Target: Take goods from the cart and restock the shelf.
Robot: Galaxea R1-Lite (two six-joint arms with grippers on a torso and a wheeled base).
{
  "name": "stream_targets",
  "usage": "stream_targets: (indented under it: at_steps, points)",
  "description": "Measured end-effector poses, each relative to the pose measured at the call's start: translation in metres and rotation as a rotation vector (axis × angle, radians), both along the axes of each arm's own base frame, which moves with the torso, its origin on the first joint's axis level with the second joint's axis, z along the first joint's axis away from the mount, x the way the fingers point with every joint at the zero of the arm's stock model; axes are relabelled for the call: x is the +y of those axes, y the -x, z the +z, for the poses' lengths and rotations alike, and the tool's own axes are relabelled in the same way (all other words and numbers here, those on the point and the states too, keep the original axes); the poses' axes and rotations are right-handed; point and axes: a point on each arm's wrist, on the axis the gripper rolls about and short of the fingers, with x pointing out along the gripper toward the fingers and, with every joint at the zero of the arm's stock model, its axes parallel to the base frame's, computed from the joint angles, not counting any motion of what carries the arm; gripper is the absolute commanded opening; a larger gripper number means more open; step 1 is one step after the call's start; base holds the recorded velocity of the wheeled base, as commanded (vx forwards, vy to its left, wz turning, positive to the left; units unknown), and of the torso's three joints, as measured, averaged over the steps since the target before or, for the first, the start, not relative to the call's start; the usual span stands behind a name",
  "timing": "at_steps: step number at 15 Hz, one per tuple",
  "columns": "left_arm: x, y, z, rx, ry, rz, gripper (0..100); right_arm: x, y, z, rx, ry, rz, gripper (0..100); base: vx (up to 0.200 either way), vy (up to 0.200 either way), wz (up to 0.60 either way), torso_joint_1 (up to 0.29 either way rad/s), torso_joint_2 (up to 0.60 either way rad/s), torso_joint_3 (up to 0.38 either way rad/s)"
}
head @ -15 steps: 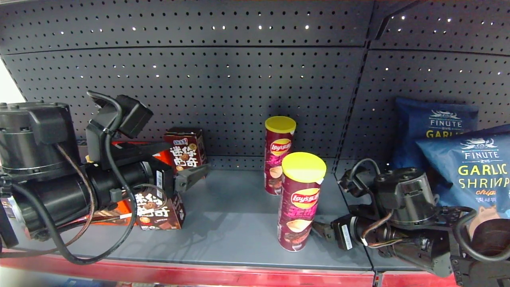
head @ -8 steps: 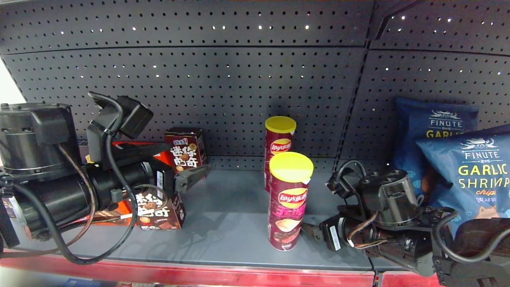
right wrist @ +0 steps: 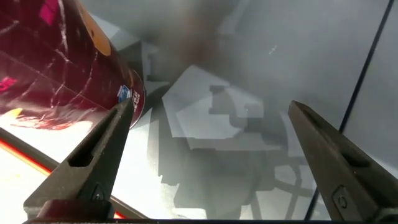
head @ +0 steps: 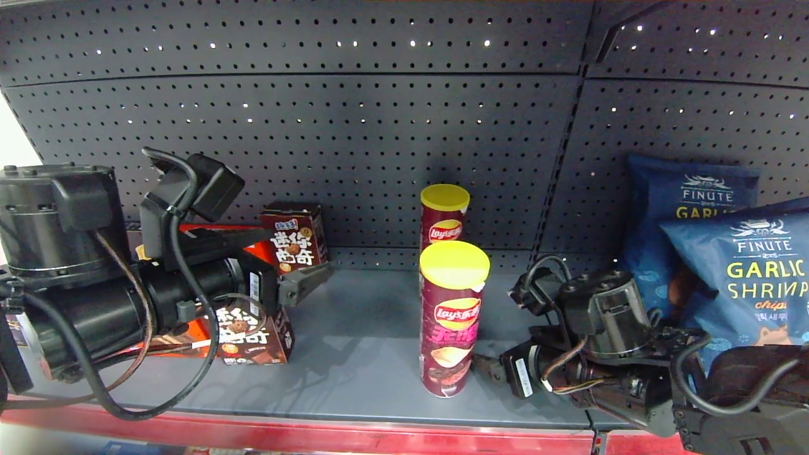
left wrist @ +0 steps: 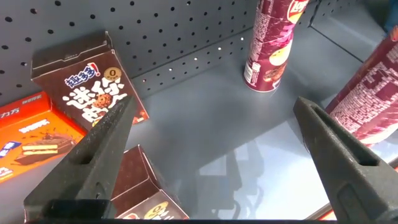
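Two maroon chip cans with yellow lids stand on the grey shelf [head: 366, 354]: the front can [head: 452, 316] and the back can [head: 444, 218] by the pegboard. My right gripper [head: 483, 366] lies low at the front can's right side, open; in the right wrist view the can [right wrist: 56, 68] stands against the outside of one finger [right wrist: 93, 168], with bare shelf between the two fingers. My left gripper [head: 303, 281] hangs open over the shelf's left part, beside brown cookie boxes [head: 294, 237]. The left wrist view has the back can [left wrist: 270, 43] and the front can [left wrist: 373, 93].
A second brown box [head: 253, 335] and an orange box [head: 189, 341] lie under my left arm. Blue shrimp-chip bags [head: 746, 265] lean at the right. A dark pegboard [head: 354, 139] closes the back and a red strip [head: 316, 435] edges the front.
The front can has slid left along the shelf, now lined up before the back can. My right arm moved left with it. The left arm stayed put.
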Motion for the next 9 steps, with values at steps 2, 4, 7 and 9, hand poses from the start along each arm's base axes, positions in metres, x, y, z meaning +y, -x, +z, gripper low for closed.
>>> stream_targets:
  at_steps: [2,4,7,9]
  points:
    - [0.000,0.000,-0.001,0.002,-0.001,0.000,100,0.002,0.000,-0.001,0.001,0.001,0.004,100,0.000,0.000,0.00,0.000,0.00,0.000]
    - [0.000,0.000,-0.002,0.007,-0.003,0.000,100,0.002,0.000,-0.001,0.003,0.003,0.003,100,0.000,0.000,0.00,0.000,0.00,0.000]
    - [0.000,0.001,-0.002,0.006,-0.003,0.001,100,-0.003,0.002,0.001,0.000,-0.001,-0.008,100,0.000,0.000,0.00,0.000,0.00,0.000]
    - [0.001,0.002,0.000,-0.002,-0.001,0.001,100,-0.009,0.005,0.011,-0.025,-0.023,-0.020,100,0.000,0.000,0.00,0.000,0.00,0.000]
